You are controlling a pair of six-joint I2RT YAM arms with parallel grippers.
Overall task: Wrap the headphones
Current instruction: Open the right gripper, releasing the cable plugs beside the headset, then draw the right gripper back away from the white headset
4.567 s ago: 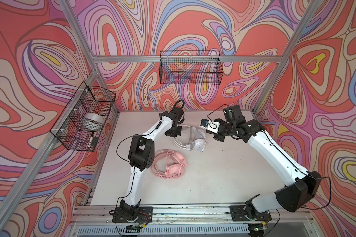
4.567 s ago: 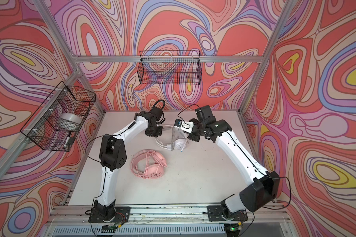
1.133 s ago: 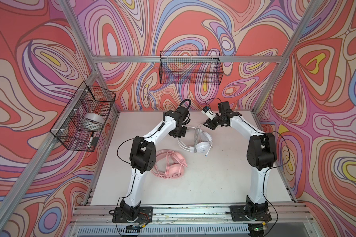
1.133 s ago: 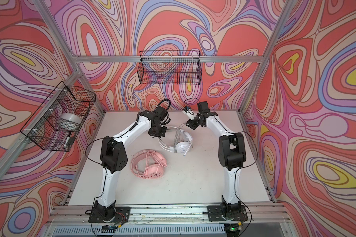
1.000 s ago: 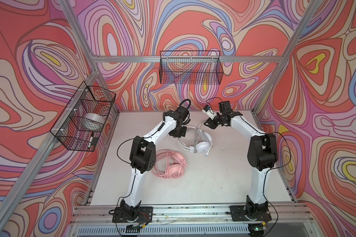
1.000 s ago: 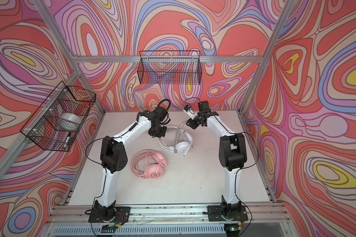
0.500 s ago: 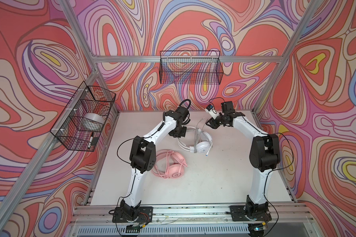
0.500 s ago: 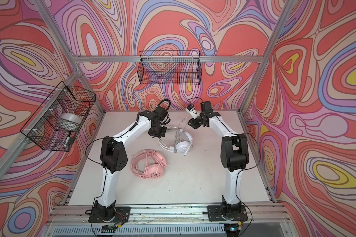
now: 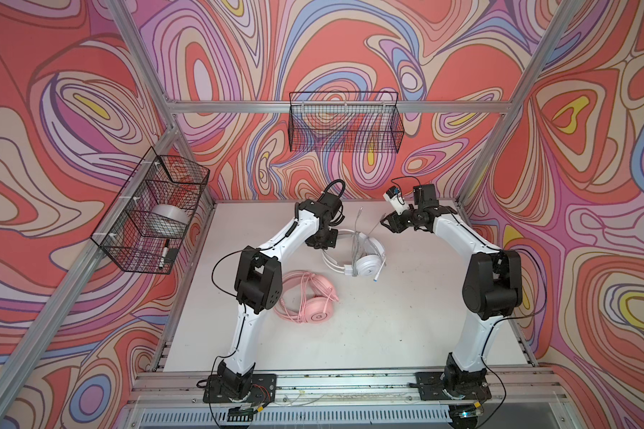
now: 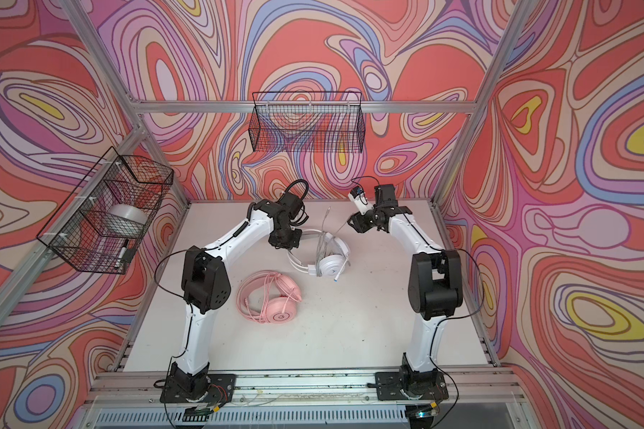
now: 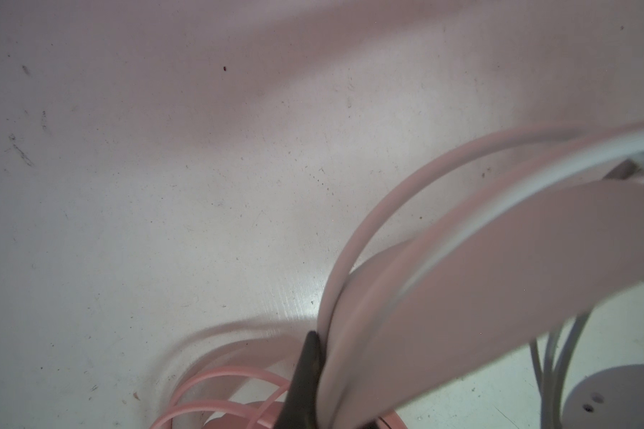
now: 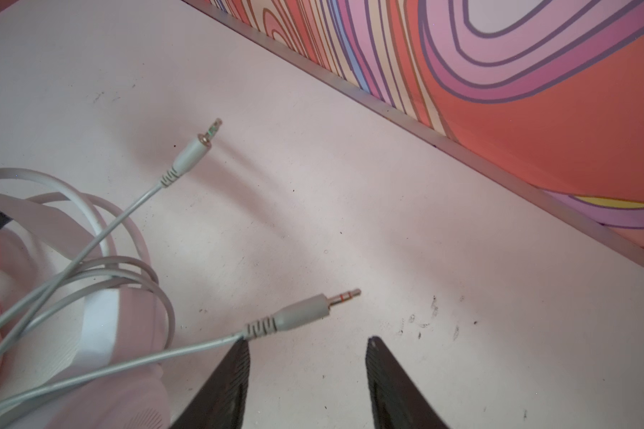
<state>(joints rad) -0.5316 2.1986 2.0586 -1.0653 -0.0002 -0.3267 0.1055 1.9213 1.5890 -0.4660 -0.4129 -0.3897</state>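
My left tool [image 9: 323,243] is clamped on the band of the white headphones [image 9: 367,265]; my right tool [image 12: 308,340] stands apart, a grey plug [image 12: 302,315] just beside one finger.

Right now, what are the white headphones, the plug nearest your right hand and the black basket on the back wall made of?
The white headphones look like smooth hard plastic, with a soft sheen. The plug has a grey rubbery-looking sleeve, ribbed at one end, and a shiny tip, probably metal. The black basket is thin crossed wires, likely coated metal.
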